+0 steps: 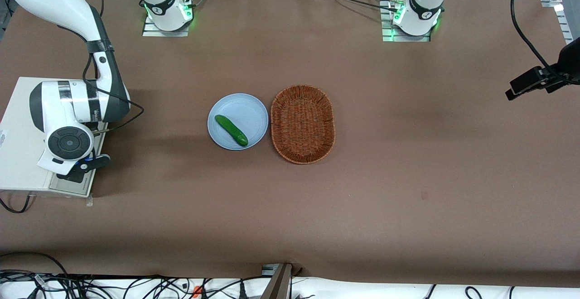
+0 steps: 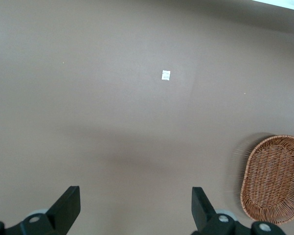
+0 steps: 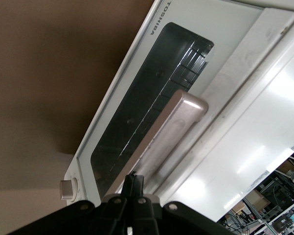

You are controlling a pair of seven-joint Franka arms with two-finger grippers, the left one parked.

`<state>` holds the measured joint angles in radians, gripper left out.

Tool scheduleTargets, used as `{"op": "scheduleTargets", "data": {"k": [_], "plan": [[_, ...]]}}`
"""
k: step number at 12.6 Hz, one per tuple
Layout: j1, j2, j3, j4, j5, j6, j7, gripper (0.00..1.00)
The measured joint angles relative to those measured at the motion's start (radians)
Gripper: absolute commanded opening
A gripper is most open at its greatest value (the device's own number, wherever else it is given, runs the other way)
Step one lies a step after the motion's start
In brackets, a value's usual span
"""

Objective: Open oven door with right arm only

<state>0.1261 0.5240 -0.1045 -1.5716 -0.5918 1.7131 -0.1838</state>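
Brown matting is spread over the table (image 1: 317, 208), at whose working-arm end the oven door (image 3: 137, 117) is met by the right arm (image 1: 68, 108) – its gripper (image 3: 134, 183), fingers pressed together, is seen against the stiff silver handle (image 3: 166, 132) only in the wrist view – glass needing care.

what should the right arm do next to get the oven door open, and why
Probably ease the hand down so its fingers come around the silver bar handle, then grip. The wrist view shows the fingers pressed together just above that handle, and the oven door looks closed against the oven body, so nothing is held to pull yet.
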Motion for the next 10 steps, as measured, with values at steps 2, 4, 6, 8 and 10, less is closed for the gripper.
{"op": "scheduleTargets", "data": {"k": [2, 4, 6, 8, 10], "plan": [[-0.004, 0.0, 0.0, 0.001, 0.0, 0.0, -0.003, 0.0], [-0.019, 0.0, -0.002, 0.001, -0.004, 0.001, -0.011, 0.0], [-0.021, -0.001, 0.0, 0.002, -0.001, 0.001, -0.012, 0.0], [-0.021, -0.001, 0.0, 0.002, -0.001, 0.001, -0.012, 0.0], [-0.021, -0.001, 0.0, 0.002, -0.001, 0.001, -0.012, 0.0]]}}
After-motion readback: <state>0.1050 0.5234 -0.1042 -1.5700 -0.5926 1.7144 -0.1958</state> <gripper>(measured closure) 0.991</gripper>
